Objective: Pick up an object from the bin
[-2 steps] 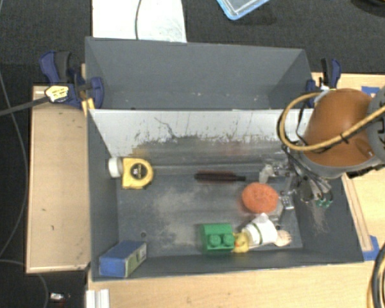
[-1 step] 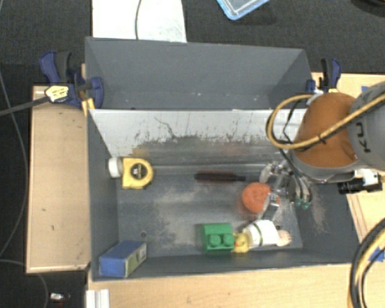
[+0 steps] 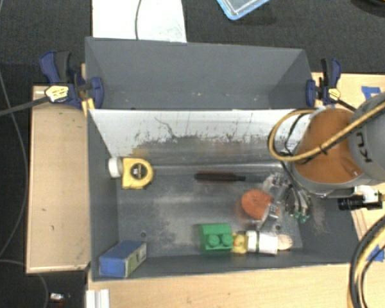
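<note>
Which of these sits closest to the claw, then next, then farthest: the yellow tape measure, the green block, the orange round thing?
1. Orange round thing: just left of the claw, in the bin's right part.
2. Green block: near the front wall, about the middle.
3. Yellow tape measure: far left, toward the back.

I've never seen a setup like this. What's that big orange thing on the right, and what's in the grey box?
One camera looks down into a grey metal bin. The orange shape is a cover on a robot arm reaching in from the right; its tip is a gripper, the grabbing part, low in the bin. Beside it lies a round orange thing. Nearer the front: a green block and a yellow-and-white piece. Further left: a yellow tape measure, a dark stick, a blue box. Whether it holds anything is unclear.
</note>
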### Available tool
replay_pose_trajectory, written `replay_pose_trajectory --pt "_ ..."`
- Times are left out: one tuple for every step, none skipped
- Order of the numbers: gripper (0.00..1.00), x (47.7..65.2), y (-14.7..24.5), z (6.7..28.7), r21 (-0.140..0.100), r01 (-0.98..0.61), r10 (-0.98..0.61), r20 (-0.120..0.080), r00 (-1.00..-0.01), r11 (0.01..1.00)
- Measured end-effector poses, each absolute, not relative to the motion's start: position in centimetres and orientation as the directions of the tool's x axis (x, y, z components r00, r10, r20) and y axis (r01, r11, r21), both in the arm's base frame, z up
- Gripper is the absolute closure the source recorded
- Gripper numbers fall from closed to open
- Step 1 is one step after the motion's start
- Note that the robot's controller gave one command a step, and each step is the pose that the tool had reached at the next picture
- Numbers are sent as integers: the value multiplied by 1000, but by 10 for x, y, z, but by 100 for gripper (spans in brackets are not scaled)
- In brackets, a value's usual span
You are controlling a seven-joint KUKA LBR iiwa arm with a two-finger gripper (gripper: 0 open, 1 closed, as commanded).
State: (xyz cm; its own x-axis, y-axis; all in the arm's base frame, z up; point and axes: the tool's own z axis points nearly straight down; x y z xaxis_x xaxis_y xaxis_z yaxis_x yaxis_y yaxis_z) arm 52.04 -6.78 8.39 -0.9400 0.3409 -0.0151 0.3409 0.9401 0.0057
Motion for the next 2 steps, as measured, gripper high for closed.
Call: replay_pose_trajectory --pt "0 527 -73 76 3 216 216 -16 -976 976" --pt "100 542 -61 77 3 172 172 -17 -985 985"
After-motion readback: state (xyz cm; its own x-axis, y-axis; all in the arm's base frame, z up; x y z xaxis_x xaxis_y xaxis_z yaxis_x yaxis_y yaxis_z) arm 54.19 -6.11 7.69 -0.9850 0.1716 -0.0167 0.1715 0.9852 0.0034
